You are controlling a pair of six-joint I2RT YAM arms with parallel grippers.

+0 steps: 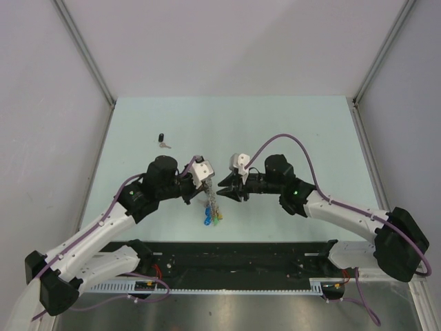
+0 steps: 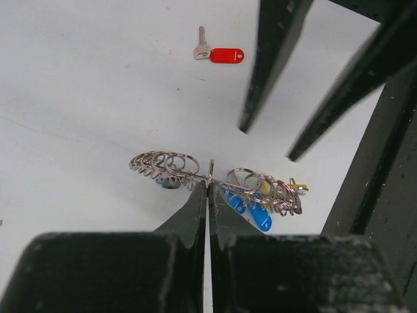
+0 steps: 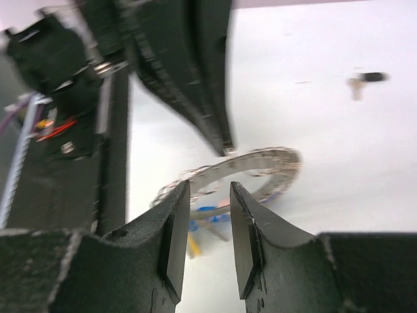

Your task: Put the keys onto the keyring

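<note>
My left gripper (image 1: 205, 187) is shut on the wire of the keyring (image 1: 212, 201) and holds it above the table. In the left wrist view the left gripper (image 2: 210, 184) pinches the keyring (image 2: 171, 164) at its middle, with small rings fanned to both sides and blue and yellow key heads (image 2: 259, 215) hanging below. My right gripper (image 1: 224, 190) is open and empty, close to the right of the ring. In the right wrist view the right gripper (image 3: 208, 194) faces the blurred keyring (image 3: 277, 162). The loose red-headed key (image 2: 219, 55) lies on the table further right, and is hidden under the right arm in the top view (image 1: 162, 141).
The light table (image 1: 289, 131) is walled by grey panels at the left, back and right. A black rail (image 1: 241, 256) runs along the near edge between the arm bases. The right gripper's fingers (image 2: 270, 65) hang just beyond the ring in the left wrist view.
</note>
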